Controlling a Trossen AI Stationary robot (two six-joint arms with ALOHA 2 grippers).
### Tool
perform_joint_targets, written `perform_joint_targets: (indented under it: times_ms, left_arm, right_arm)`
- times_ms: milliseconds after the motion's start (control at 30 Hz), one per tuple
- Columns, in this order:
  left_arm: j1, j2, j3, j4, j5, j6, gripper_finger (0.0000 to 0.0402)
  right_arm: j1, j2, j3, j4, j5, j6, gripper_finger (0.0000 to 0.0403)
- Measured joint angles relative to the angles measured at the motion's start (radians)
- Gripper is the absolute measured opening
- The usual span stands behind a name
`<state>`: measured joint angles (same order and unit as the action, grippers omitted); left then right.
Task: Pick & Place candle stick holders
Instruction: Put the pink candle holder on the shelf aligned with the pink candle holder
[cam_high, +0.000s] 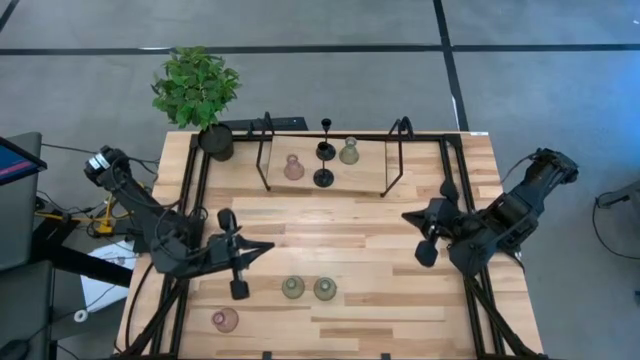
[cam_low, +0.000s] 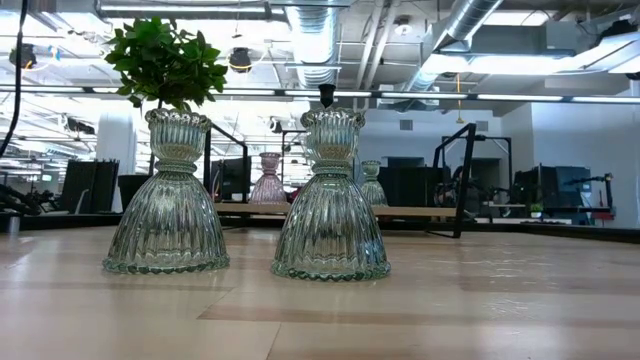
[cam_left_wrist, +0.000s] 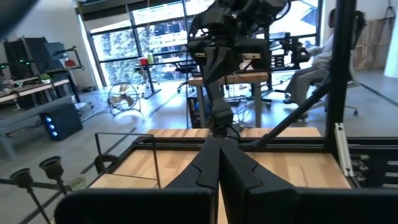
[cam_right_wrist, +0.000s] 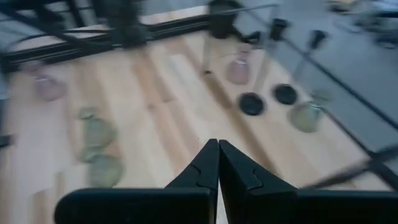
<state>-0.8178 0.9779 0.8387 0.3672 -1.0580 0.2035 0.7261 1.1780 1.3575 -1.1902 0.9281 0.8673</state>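
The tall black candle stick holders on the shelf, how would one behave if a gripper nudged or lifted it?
The black candle stick holders look top-heavy: a thin stem on a small round base, so a nudge up high would probably tip one. The stem looks rigid, likely metal. An olive glass holder stands close beside, so a fall might knock it.

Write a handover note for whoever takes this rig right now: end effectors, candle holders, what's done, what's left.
Left end effector: shut, empty, over the table's left side.
Right end effector: shut, empty, over the right side.
Near edge: two green glass holders side by side, a pink glass holder by the left corner.
Far shelf between wire frames: another pink holder, two black stemmed holders, another green holder.
Nothing is held. Which holders have already been moved cannot be told.
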Motion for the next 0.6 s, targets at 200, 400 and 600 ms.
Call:
perform_joint_targets:
  times_ms: [200,400,600]
  left_arm:
    - [-0.052,0.0,0.0,0.0,-0.012,-0.065,0.0002]
    - [-0.188,0.006,0.0,0.0,-0.22,-0.198,0.0002]
    - [-0.31,0.052,0.043,0.007,-0.352,-0.231,0.0002]
  right_arm:
    - [-0.026,0.018,0.001,0.28,-0.159,-0.275,0.0]
    - [-0.042,0.021,0.001,0.272,-0.167,-0.325,0.0]
    - [-0.039,0.02,0.0,0.244,-0.167,-0.32,0.0]
